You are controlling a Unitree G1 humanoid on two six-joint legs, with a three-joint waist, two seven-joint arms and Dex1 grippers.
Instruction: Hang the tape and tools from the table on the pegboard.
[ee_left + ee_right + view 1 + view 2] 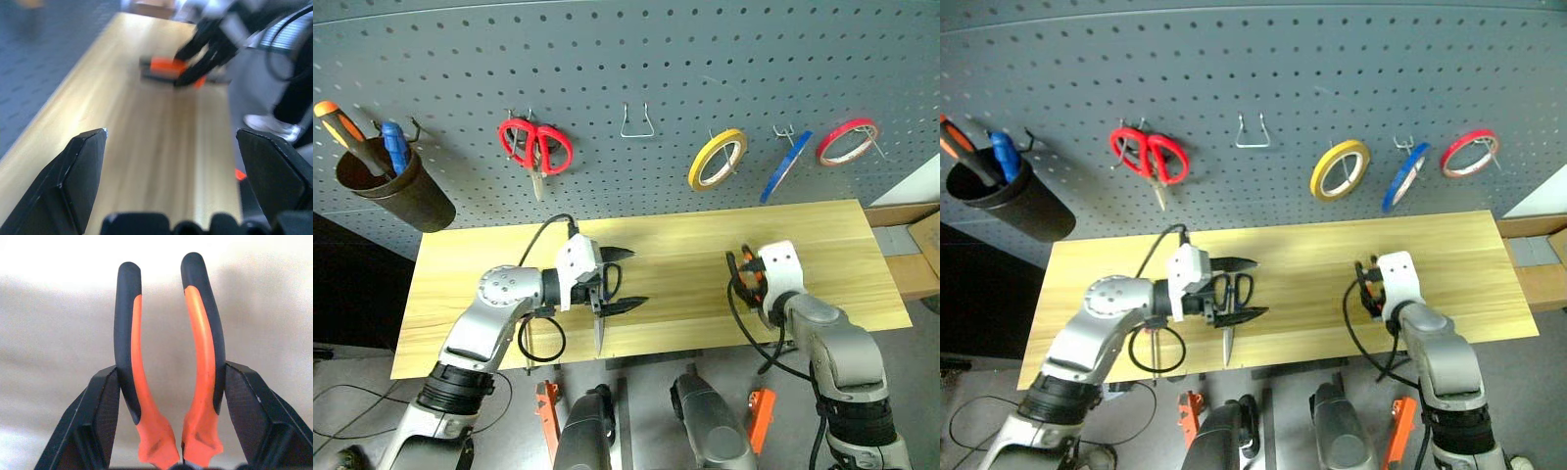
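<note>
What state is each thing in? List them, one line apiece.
Pliers: clamped by the handles in the right pincer.
Right pincer: shut on the pliers.
Dark blue scissors: blades closed, lying on the table.
Left pincer: open, over the dark blue scissors.
Blue tape: hung on the pegboard.
Red scissors: hung, closed.

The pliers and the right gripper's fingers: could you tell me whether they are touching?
Touching. The right wrist view shows both fingers pressed against the outer sides of the pliers handles, with no gap.
</note>
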